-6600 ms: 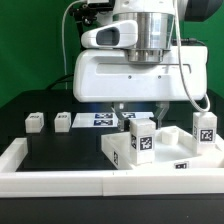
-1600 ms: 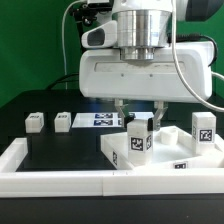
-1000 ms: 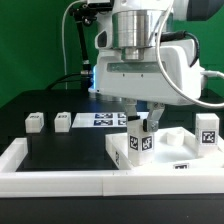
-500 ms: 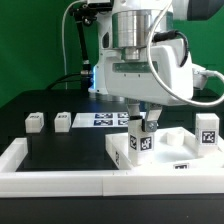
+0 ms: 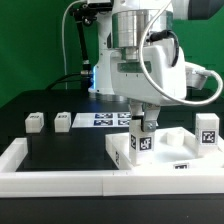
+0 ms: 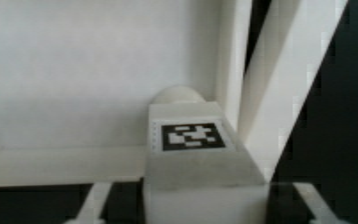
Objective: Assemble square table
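Note:
The square table's white slab [image 5: 168, 158] lies flat at the exterior view's right, and in the wrist view the slab [image 6: 87, 70] fills the background. One tagged white leg [image 5: 140, 141] stands upright on its near corner. My gripper [image 5: 140, 123] hangs straight over that leg, jaws astride its top. In the wrist view the leg [image 6: 197, 140] sits between the fingers [image 6: 91, 200], so the gripper [image 6: 199, 200] is closed on it and holds it. Another tagged leg [image 5: 206, 128] stands at the far right.
Two loose legs [image 5: 35, 121] [image 5: 63, 121] lie on the black surface at the exterior view's left. The marker board [image 5: 104, 120] lies behind the slab. A long white rim [image 5: 60, 176] borders the front of the work surface.
The wrist has turned about its vertical axis over the upright leg. The jaws have closed onto the leg's sides. The leg has turned in place and the slab has shifted slightly right.

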Action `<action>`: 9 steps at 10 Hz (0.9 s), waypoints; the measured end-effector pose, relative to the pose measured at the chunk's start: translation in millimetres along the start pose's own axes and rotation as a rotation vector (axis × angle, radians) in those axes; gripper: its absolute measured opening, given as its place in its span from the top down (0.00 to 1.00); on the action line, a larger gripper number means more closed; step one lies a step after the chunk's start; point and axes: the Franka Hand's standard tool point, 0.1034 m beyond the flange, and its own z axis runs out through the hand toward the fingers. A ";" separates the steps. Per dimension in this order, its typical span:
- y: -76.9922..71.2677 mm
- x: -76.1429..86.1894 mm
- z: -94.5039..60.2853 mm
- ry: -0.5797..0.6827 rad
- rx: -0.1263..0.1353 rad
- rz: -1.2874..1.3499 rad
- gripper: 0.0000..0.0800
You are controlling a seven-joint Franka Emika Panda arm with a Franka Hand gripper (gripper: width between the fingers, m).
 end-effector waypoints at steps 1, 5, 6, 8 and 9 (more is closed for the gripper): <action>-0.4 -0.4 -0.1 0.000 0.000 -0.064 0.33; -0.2 -3.1 0.1 -0.012 -0.009 -0.441 0.20; 0.0 -2.6 0.1 -0.012 -0.008 -0.528 0.19; 0.5 -2.3 0.4 -0.011 -0.008 -0.638 0.19; 1.1 -0.4 0.5 -0.009 -0.006 -0.752 0.19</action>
